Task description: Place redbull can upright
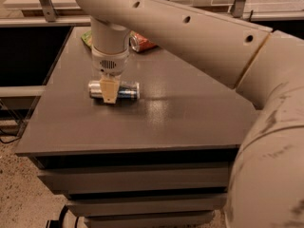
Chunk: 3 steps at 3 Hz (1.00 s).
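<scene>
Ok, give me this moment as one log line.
redbull can: lying on its side on table | gripper: down at the can's middle | placed upright: not yet

End effector (109, 94) sits straight down on the redbull can (127, 90), which lies on its side on the left half of the worktop (180, 122). Bare worktop from 3 through 6 to 9 o'clock of the can, out to the edges. At 1 o'clock, near the back edge: red can (140, 42). At 11 o'clock: green packet (86, 37). Both are well apart from the can. Arm (190, 37) spans overhead from 12 to 3 o'clock, blocking approach from above there.
</scene>
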Each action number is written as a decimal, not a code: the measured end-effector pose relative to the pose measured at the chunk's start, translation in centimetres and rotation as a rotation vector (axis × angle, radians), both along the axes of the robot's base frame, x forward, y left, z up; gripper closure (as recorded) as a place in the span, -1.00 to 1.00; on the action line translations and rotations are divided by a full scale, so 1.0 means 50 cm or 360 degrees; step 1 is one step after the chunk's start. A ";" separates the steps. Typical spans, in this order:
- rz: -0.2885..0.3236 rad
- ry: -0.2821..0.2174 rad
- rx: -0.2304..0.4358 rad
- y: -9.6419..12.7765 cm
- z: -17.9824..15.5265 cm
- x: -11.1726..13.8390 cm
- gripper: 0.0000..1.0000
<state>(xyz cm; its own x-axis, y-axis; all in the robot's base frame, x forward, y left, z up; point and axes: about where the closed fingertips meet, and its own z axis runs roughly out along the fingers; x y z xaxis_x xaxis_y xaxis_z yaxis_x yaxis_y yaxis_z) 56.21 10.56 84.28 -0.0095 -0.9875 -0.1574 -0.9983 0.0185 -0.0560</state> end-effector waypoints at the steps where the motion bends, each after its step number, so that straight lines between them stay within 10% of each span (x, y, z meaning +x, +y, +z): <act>1: 0.0016 0.0020 0.0111 -0.009 0.022 -0.003 0.77; 3: 0.0124 0.0013 0.0630 -0.028 0.155 -0.006 1.00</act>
